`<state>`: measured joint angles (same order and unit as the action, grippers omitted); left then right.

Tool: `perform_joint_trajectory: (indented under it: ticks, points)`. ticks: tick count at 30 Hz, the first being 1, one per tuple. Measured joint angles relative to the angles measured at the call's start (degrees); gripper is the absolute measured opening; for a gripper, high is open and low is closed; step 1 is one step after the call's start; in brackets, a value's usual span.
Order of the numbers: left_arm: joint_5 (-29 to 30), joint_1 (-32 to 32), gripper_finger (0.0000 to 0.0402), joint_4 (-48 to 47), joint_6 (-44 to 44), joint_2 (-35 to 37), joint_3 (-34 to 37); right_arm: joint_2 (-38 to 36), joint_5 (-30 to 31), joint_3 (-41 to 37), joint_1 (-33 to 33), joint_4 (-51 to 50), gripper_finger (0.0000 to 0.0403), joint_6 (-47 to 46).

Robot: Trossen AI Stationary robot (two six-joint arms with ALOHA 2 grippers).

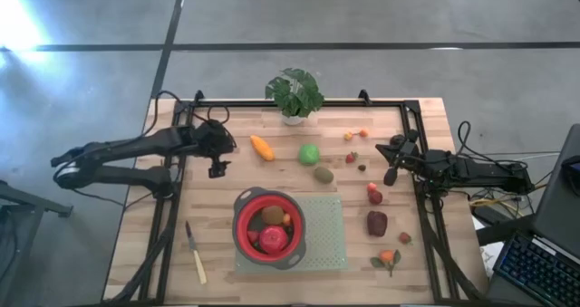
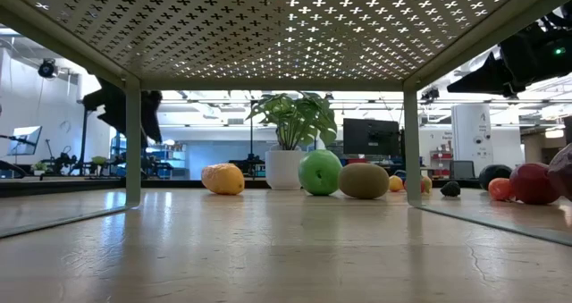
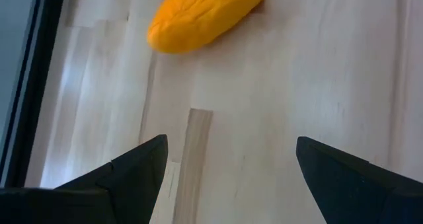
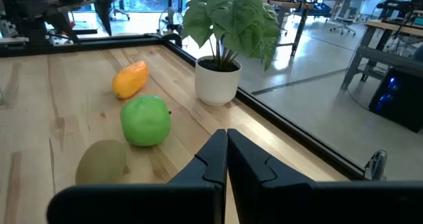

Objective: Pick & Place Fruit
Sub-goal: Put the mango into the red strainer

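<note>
The left gripper (image 1: 217, 169) hangs over bare wood with its fingers spread wide, holding nothing. The orange fruit (image 1: 262, 147) lies just to its right, with open table between them. The green ball (image 1: 309, 153) and a kiwi (image 1: 323, 174) sit farther right. The red bowl (image 1: 268, 224) holds what may be an apple. The right gripper (image 1: 391, 176), pressed together, waits by the right edge.

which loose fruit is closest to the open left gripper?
The elongated orange fruit, lying just ahead of the left gripper. The round green fruit and brown kiwi sit farther right.
</note>
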<state>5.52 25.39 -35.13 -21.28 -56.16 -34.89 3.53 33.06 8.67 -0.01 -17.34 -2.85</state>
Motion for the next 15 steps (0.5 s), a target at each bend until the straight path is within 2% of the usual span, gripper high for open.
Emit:
perform_joint_trajectory:
  ticks: [15]
  points:
    - [-0.42,0.02,0.0337,-0.16,-11.93,-10.59,-8.44,0.0,0.0,0.0,0.0,0.0,0.0009,0.04]
